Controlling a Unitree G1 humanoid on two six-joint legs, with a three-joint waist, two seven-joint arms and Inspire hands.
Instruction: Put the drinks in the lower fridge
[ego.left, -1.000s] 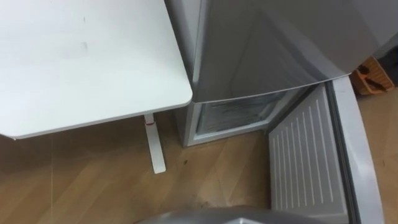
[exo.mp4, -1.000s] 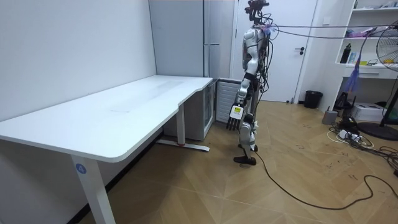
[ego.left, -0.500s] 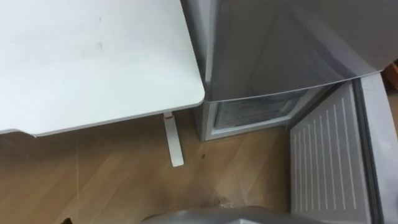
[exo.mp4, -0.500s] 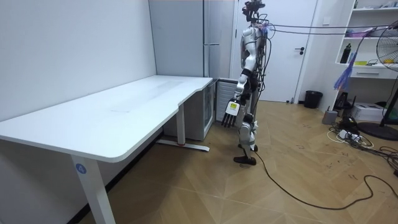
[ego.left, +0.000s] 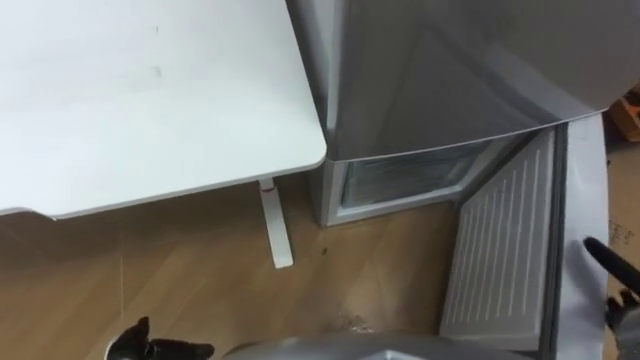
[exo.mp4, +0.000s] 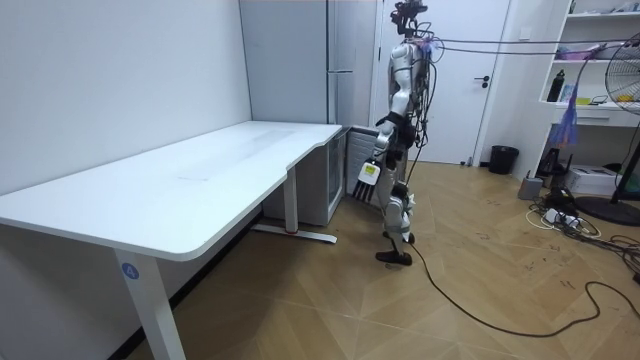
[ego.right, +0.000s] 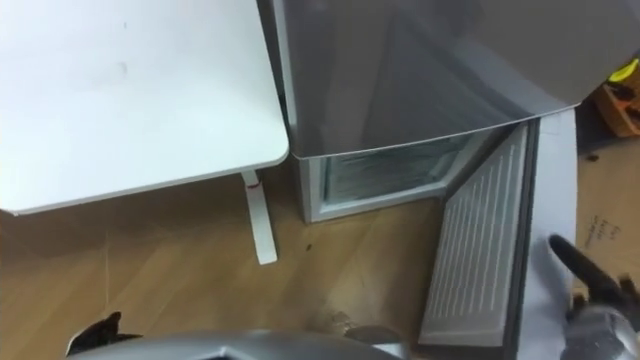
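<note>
The grey fridge (ego.left: 450, 70) stands in front of me, to the right of the white table. Its lower compartment (ego.left: 400, 180) is open and I see a pale shelf or drawer front inside. The lower door (ego.left: 500, 250) is swung out toward me on the right, its ribbed white inner side showing. My right hand (ego.left: 612, 268) is at the right edge beside the door's outer edge, fingers straight, holding nothing. My left hand (ego.left: 150, 345) is low at the bottom left over the floor, fingers relaxed and empty. In the room view I stand upright before the fridge (exo.mp4: 340, 100).
The white table (ego.left: 150, 90) fills the left side, with its leg and foot (ego.left: 273, 225) on the wooden floor close to the fridge's left corner. An orange thing (ego.left: 628, 110) lies on the floor right of the door.
Both hands have come up into the eye view, the left at the bottom left, the right beside the door. In the room view an arm has lifted forward toward the fridge.
</note>
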